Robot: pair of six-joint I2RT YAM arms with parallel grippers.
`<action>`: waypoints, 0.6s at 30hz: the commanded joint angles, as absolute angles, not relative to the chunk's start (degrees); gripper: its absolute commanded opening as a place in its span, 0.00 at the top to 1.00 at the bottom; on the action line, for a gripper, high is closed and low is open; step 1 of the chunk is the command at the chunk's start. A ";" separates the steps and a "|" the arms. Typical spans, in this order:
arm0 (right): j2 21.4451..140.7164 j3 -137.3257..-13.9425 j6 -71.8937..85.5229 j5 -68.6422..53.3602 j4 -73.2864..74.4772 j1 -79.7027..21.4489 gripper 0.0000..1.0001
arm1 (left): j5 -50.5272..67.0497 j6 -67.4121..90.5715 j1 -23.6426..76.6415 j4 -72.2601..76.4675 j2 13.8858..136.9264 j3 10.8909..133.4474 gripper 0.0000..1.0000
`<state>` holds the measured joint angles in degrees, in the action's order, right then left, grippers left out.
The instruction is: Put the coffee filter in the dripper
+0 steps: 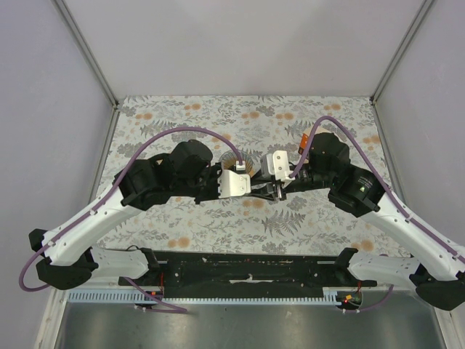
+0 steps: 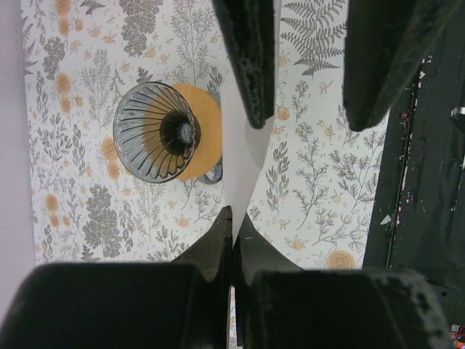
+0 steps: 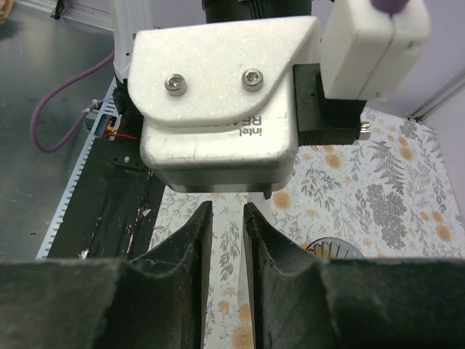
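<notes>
My left gripper (image 2: 234,214) is shut on the pointed end of the white coffee filter (image 2: 243,156), which hangs as a flat folded sheet above the floral cloth. The filter's wide end reaches between the right gripper's fingers (image 2: 251,65), close against one of them. My right gripper (image 3: 227,207) is open with a narrow gap. In the top view both grippers (image 1: 266,190) meet tip to tip at the table's middle. The dripper (image 2: 149,131), a ribbed grey cone with an orange-brown collar, stands on the cloth beside the filter. It is partly hidden behind the left wrist in the top view (image 1: 245,161).
The floral cloth (image 1: 182,116) covers the table between pale side walls. A black rail (image 1: 240,269) with the arm bases runs along the near edge and shows in the left wrist view (image 2: 429,182). The left wrist camera (image 3: 218,109) fills the upper middle of the right wrist view.
</notes>
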<state>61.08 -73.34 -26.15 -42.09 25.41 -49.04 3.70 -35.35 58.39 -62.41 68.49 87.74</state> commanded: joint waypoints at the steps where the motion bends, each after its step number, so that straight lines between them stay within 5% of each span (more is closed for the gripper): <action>1: 59.94 -73.83 -27.07 -44.82 25.49 -49.57 0.69 | 2.90 -34.63 58.80 -60.47 67.06 87.54 0.98; 18: 60.82 -74.18 -28.21 -40.87 24.79 -50.10 0.58 | 2.55 -34.81 58.80 -60.56 66.62 87.19 0.98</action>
